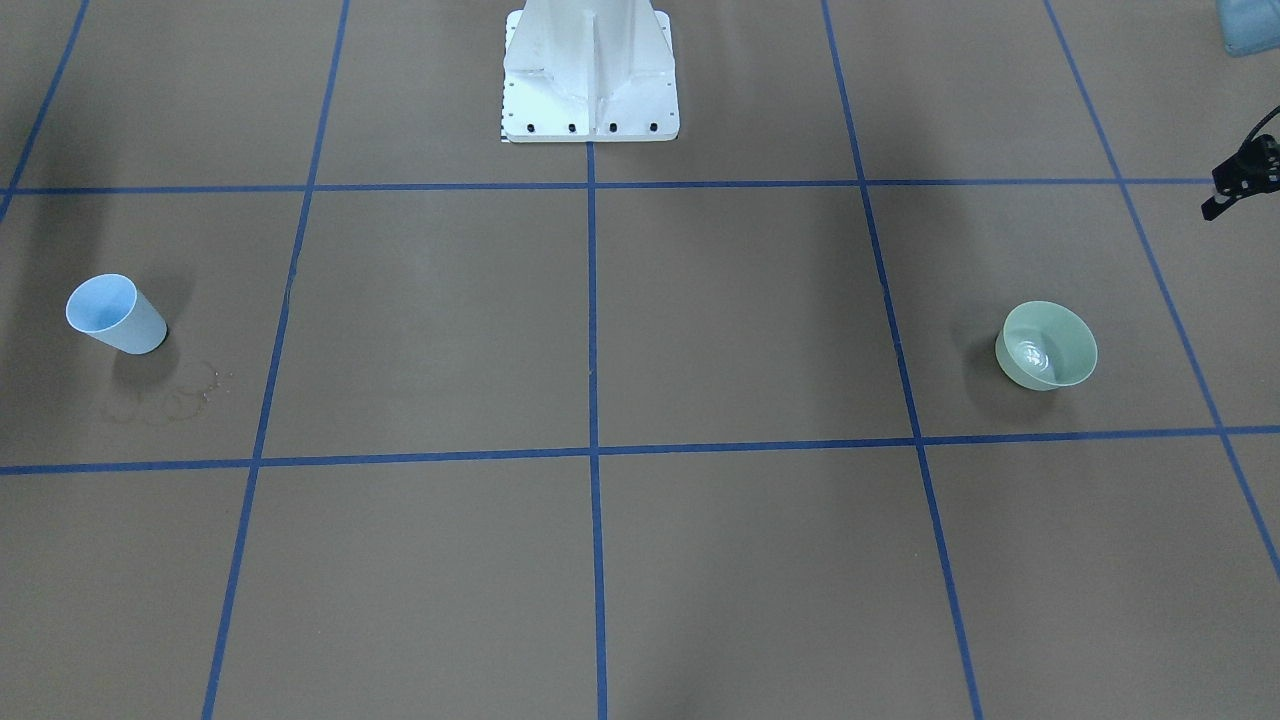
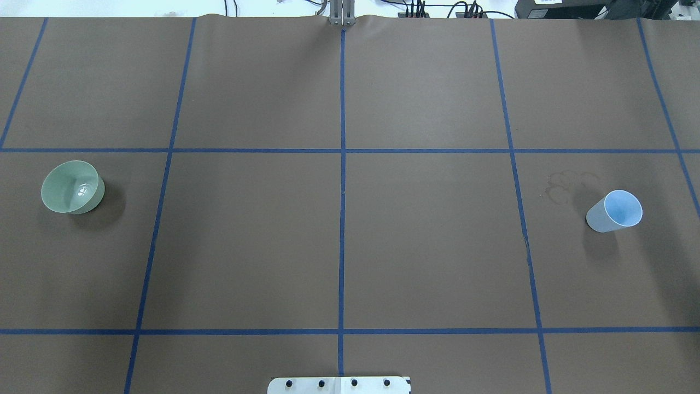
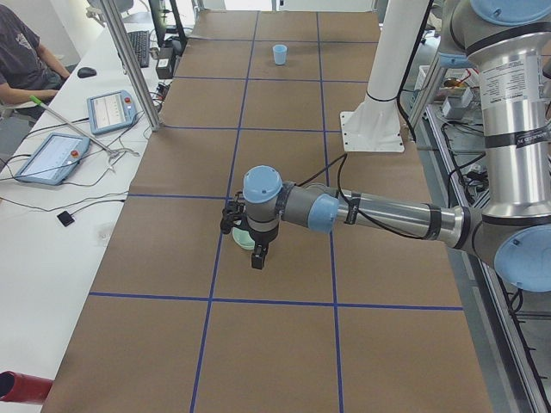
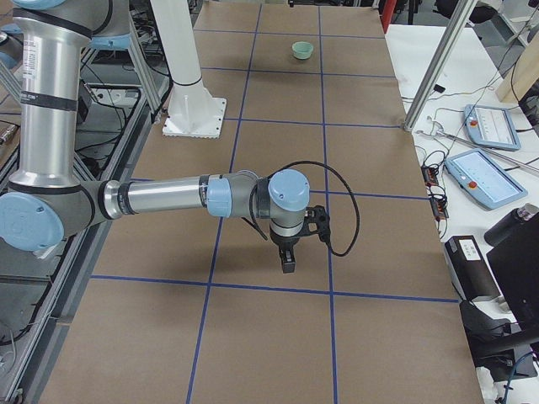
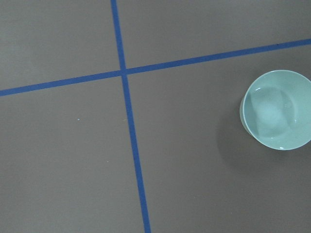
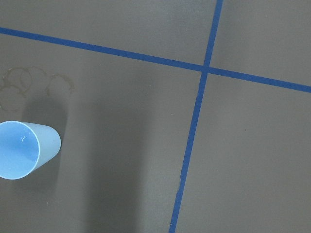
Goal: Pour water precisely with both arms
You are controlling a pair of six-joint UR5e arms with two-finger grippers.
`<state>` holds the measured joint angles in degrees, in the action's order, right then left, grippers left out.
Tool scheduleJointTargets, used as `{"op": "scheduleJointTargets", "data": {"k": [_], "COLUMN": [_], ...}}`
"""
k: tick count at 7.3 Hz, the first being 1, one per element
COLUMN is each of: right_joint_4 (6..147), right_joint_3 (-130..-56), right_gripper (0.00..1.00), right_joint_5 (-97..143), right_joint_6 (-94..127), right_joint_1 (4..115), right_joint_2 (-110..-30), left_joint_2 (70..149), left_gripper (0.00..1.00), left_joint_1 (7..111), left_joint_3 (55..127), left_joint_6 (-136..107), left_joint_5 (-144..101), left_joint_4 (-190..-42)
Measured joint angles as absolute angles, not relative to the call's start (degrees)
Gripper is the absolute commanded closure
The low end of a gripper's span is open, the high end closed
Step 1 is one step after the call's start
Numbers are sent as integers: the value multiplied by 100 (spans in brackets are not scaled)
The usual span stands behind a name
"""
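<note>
A mint green bowl stands on the robot's left side of the brown table. It also shows in the overhead view and the left wrist view. The water lies in its bottom as clear ripples and glints. A light blue cup stands upright on the robot's right side. My left gripper hangs above the table close to the bowl; a black part of it shows at the front view's edge. My right gripper hangs over the table. I cannot tell whether either is open.
Dried ring stains mark the paper beside the cup. The white pedestal stands at the robot's edge. Blue tape lines grid the table. A side bench with tablets and a seated person runs along the far side.
</note>
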<state>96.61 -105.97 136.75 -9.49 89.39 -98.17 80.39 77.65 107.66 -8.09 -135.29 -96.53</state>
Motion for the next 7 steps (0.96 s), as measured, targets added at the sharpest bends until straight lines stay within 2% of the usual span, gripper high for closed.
{"op": "scheduleJointTargets", "data": {"k": [4, 7], "right_joint_4": [9659, 9659], "right_joint_3": [-10595, -10599], "right_gripper": [0, 0], "right_joint_5": [13718, 13720], "right_joint_6": [-957, -958], "right_joint_1": [8939, 8938], "right_joint_2": [-9810, -9809], "left_joint_2": [8830, 9273], "left_gripper": [1, 3], "left_joint_1": [6857, 6553], "left_joint_3": [9386, 8665], "left_joint_6": [-1749, -2139], "left_joint_5": [-13518, -13518], "left_joint_4": [-11021, -11437]}}
